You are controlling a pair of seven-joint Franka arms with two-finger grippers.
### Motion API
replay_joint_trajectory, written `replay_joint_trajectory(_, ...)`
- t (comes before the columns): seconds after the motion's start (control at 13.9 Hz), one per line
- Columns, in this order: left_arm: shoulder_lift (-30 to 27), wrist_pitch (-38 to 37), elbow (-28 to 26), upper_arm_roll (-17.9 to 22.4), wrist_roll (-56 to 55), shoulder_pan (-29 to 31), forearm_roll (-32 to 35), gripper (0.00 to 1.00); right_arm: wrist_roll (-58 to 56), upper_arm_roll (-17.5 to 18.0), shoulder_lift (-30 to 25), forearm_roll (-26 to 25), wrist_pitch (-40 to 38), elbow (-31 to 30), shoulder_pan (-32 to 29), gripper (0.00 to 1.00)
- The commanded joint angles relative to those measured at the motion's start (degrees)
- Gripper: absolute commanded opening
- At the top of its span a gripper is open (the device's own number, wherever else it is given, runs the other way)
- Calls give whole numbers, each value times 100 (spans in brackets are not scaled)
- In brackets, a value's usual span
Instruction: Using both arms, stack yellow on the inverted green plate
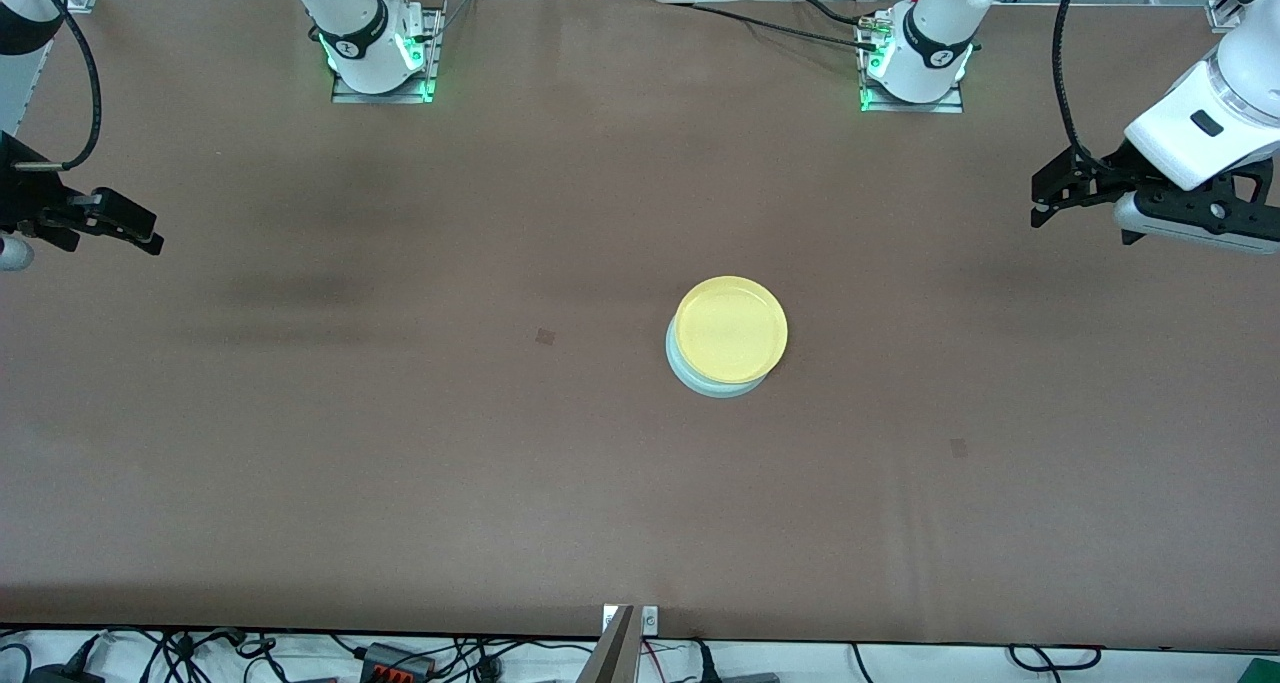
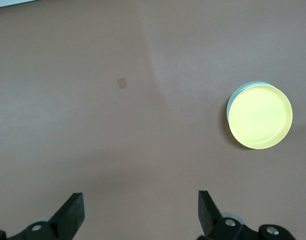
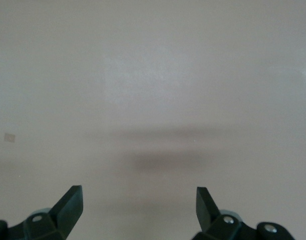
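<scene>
The yellow plate (image 1: 731,329) lies on top of the pale mint-green plate (image 1: 700,383) near the middle of the table; only a crescent of the green plate's rim shows under it. In the left wrist view the yellow plate (image 2: 260,116) covers the green plate (image 2: 232,100) in the same way. My left gripper (image 1: 1040,211) is open and empty, up in the air over the left arm's end of the table, well apart from the plates; its jaws (image 2: 139,197) frame bare table. My right gripper (image 1: 152,235) is open and empty over the right arm's end; it (image 3: 138,191) sees only bare table.
The brown table (image 1: 400,463) carries two small dark square marks (image 1: 545,336) (image 1: 958,447). The arm bases (image 1: 375,53) (image 1: 912,58) stand along the edge farthest from the front camera. Cables lie past the edge nearest to it.
</scene>
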Motion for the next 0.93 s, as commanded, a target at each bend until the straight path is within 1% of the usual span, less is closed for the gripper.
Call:
replay_joint_trajectory(0.0,135,-133,268,-30,22,39,-57,100,-13,22,26,-78,-34,95,12,100)
replay_joint_trajectory(0.22,135,-168,268,-30,22,47,-66,100,-22,22,43,-96,0,95,12,100)
replay_joint_trajectory(0.43,135,-168,268,-30,22,47,-57,100,-22,22,34,-245,-43,68,47,100)
replay_joint_trajectory(0.86,126,-185,268,-30,31,47,-57,100,-13,22,69,-237,-61,24,47,100)
